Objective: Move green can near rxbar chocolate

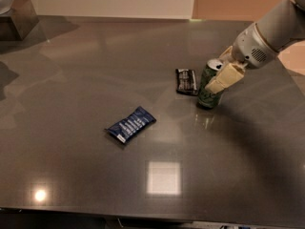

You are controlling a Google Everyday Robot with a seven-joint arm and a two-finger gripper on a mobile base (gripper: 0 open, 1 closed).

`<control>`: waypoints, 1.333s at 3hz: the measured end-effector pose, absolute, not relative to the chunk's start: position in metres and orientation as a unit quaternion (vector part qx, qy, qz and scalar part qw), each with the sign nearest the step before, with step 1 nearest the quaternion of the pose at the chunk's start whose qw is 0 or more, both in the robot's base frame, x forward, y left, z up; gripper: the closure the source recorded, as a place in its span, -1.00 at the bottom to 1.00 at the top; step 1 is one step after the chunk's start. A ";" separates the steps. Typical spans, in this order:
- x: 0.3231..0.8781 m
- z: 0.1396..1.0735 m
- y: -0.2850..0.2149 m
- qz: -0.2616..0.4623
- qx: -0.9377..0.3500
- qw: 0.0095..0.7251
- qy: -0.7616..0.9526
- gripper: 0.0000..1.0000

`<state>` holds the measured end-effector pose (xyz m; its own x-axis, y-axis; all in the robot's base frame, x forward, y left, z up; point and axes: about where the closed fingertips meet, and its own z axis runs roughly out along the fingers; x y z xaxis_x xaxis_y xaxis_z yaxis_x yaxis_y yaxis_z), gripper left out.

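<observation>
The green can stands upright on the dark table, right of centre, its silver top showing. The rxbar chocolate, a flat black wrapper with white print, lies just left of the can, a small gap between them. My gripper comes in from the upper right and is shut on the can's upper half. One cream finger lies across the can's right side; the other is mostly hidden behind the can.
A blue bar wrapper lies left of centre, well apart from the can. A dark box sits at the far left corner. The table's front edge runs along the bottom, its right edge under my arm.
</observation>
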<state>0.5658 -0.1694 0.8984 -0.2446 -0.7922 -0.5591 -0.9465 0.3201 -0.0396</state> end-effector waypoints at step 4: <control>0.598 0.886 -0.191 0.169 -0.538 0.277 0.778 -0.74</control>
